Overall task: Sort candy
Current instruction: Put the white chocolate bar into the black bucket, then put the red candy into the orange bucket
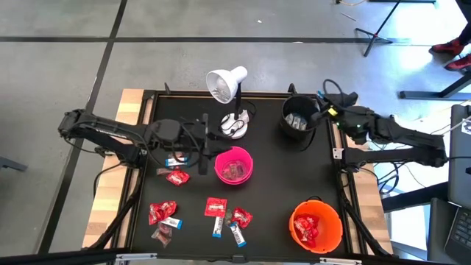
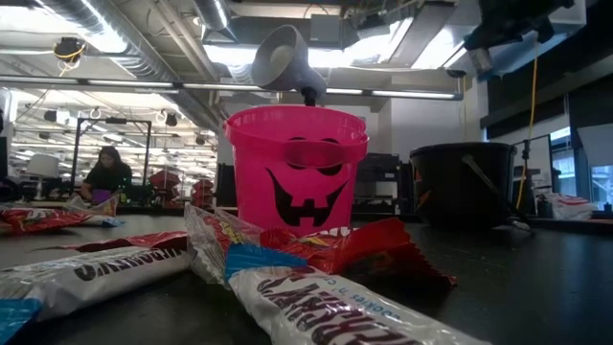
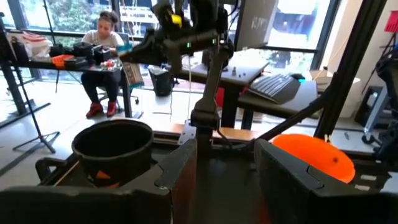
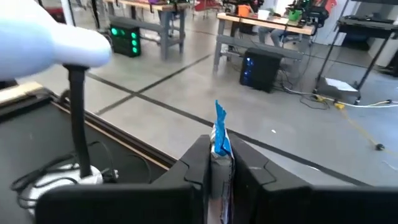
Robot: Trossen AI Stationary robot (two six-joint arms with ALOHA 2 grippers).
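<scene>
The candy lies scattered on the black table's near left part: red packets (image 1: 176, 177), white-and-blue bars (image 1: 218, 227) and a dark brown one (image 1: 162, 234); some fills the low view's foreground (image 2: 316, 307). My left gripper (image 1: 202, 146) hovers open just left of the pink bucket (image 1: 234, 165), and its fingers (image 3: 180, 174) have nothing between them. My right gripper (image 1: 322, 112) is at the black bucket's (image 1: 298, 118) right rim, shut on a white-and-blue bar (image 4: 219, 134). My right gripper pinches a white-and-blue bar between its two fingers. The bar's crimped blue end (image 4: 219, 121) sticks out beyond the fingertips. The bar is lifted clear of the table and shows between the fingers in the right wrist view.
A white desk lamp (image 1: 227, 87) stands on its base (image 1: 235, 125) at the table's far middle. The orange bucket (image 1: 316, 224) with red packets sits at the near right. The pink bucket holds some candy. A person (image 3: 102, 37) sits at a desk beyond the table.
</scene>
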